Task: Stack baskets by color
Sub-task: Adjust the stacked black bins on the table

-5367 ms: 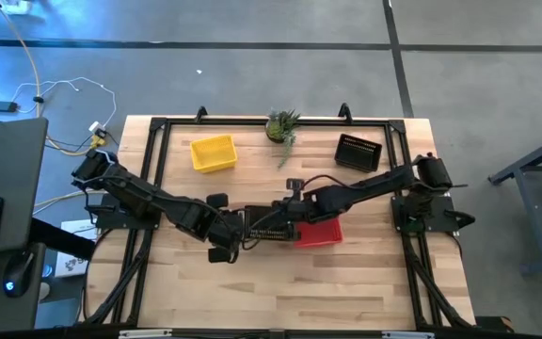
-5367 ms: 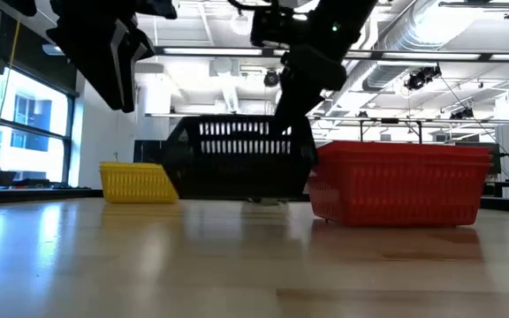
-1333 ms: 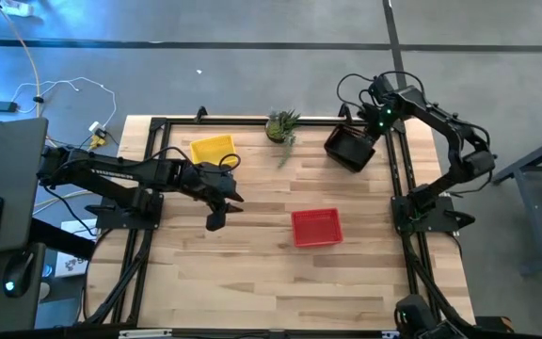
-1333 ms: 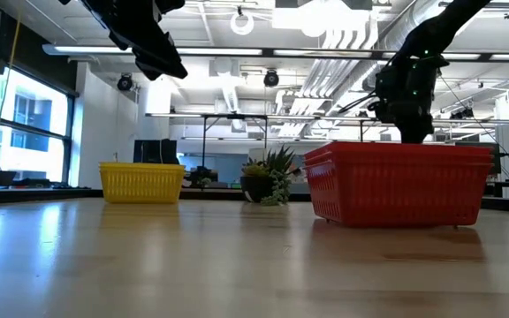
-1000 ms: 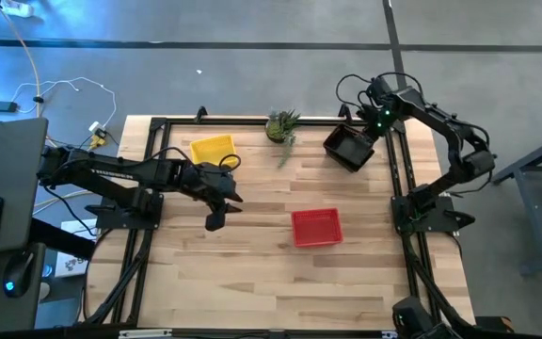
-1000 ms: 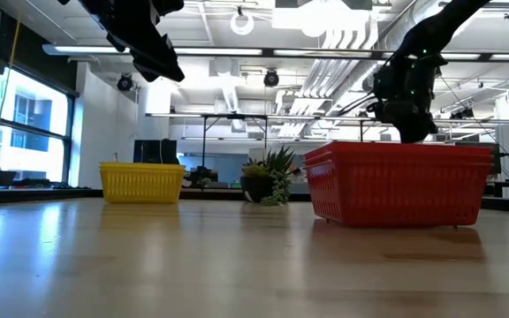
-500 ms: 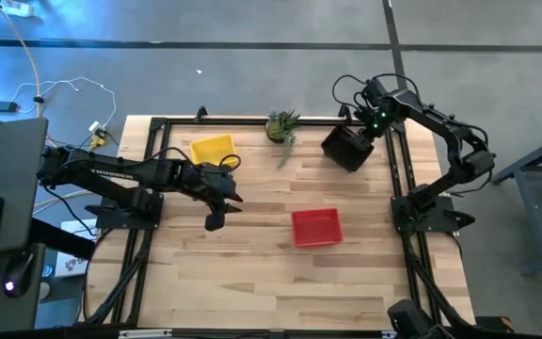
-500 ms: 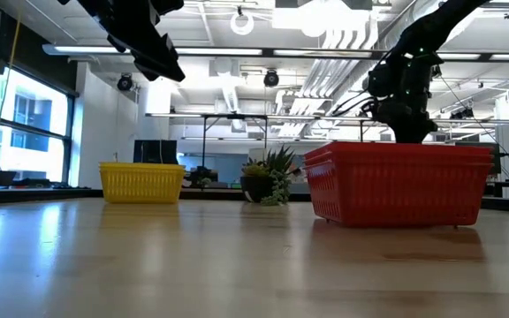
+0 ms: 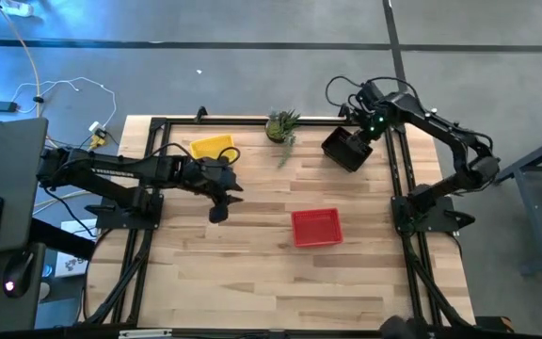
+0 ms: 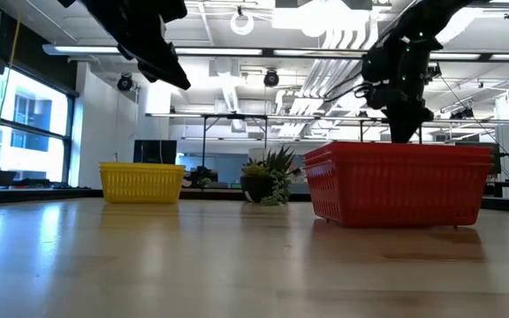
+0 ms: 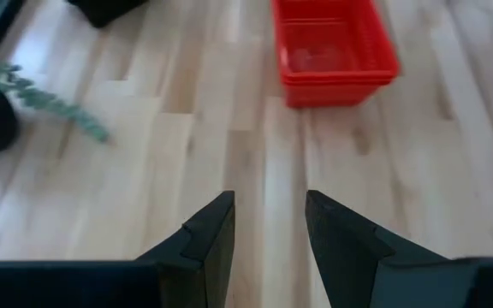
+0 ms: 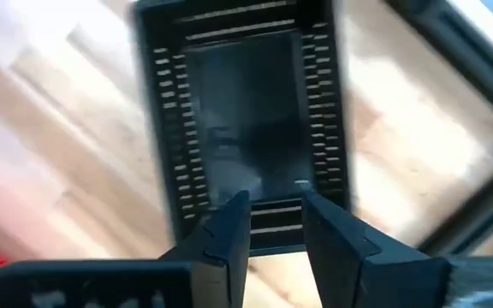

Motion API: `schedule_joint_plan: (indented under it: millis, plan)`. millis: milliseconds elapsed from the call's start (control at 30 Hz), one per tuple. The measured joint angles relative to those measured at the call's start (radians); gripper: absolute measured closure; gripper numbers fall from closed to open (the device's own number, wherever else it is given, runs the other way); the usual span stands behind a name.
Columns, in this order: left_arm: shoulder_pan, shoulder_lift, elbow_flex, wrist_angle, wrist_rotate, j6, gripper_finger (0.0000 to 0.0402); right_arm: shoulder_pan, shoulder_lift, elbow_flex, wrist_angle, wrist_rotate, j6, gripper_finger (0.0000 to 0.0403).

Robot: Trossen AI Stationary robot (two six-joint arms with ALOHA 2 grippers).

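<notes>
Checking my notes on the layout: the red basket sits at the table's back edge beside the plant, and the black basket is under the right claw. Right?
Not quite. The high view shows the red basket near the table's middle, away from the plant. The black basket is indeed under the right claw.

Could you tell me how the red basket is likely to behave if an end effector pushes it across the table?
The red basket looks like thin mesh plastic, so probably light and easily slid. Its wide, flat base suggests it won't tip. The walls may flex slightly.
</notes>
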State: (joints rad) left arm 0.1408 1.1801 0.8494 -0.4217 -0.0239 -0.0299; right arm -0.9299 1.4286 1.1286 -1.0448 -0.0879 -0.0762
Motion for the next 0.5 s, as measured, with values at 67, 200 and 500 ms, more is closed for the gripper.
schedule_joint_plan:
  millis: [67, 200, 500]
  plan:
    - [0.012, 0.000, 0.000, 0.000, -0.014, 0.000, 0.0271, 0.052, 0.000, 0.000, -0.007, 0.000, 0.037, 0.0309]
    - [0.033, 0.000, 0.000, 0.000, -0.017, -0.001, 0.0271, 0.156, 0.000, -0.024, 0.006, -0.028, 0.089, 0.0309]
    - [0.039, 0.000, 0.000, 0.001, -0.018, -0.003, 0.0271, 0.329, 0.000, -0.161, 0.068, -0.044, 0.210, 0.0309]
